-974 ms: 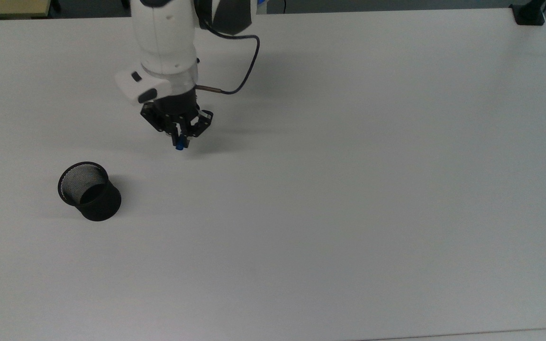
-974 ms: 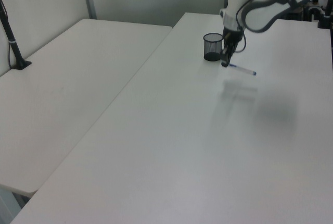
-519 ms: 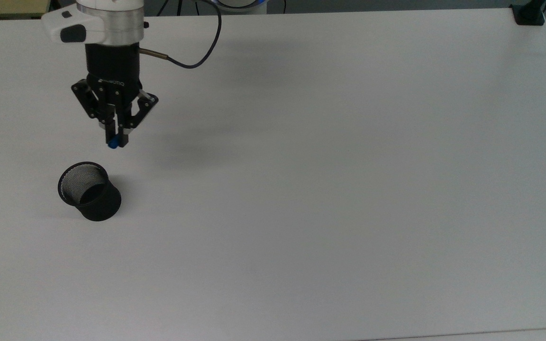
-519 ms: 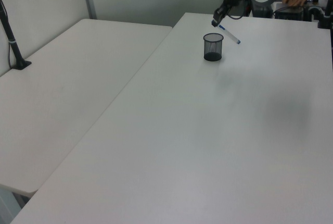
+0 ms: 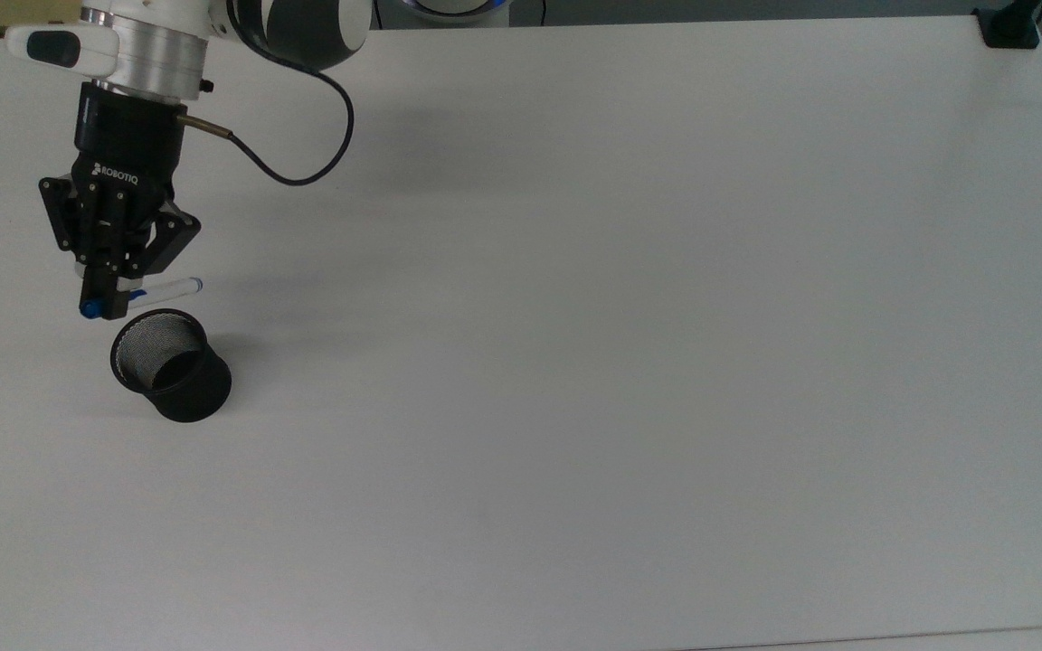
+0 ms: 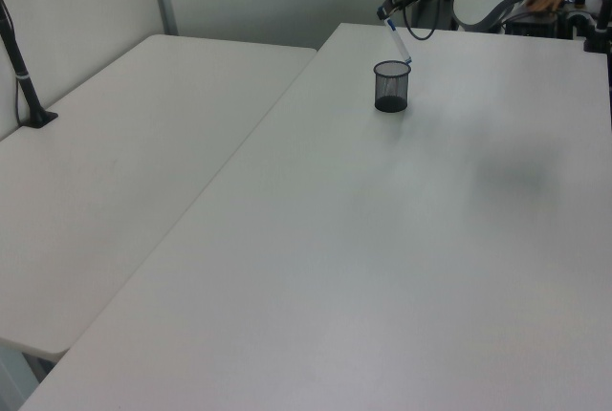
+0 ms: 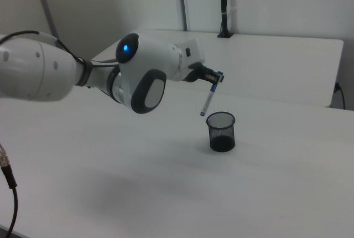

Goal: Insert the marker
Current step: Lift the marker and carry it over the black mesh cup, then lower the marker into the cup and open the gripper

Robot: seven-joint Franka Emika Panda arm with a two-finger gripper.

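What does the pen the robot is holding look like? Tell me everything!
The marker is slim, with a white barrel and blue at both ends. The tool pinches it near its upper blue end, so it hangs tilted in the air, lower tip pointing down just above the rim of the black mesh cup. It touches nothing but the tool.

Far end of the white counter [image 6: 402, 239], the black mesh cup [image 6: 391, 86] stands upright. Above it the tool [image 6: 386, 11] comes in from the left view's upper right, clamped on the marker [image 6: 399, 43] near its top end. The marker hangs steeply tilted, lower blue tip just over the cup's rim, at its right edge in the left view. A second white counter [image 6: 115, 162] lies alongside on the left view's left, with a black post [image 6: 21, 72] clamped at its far-left edge.
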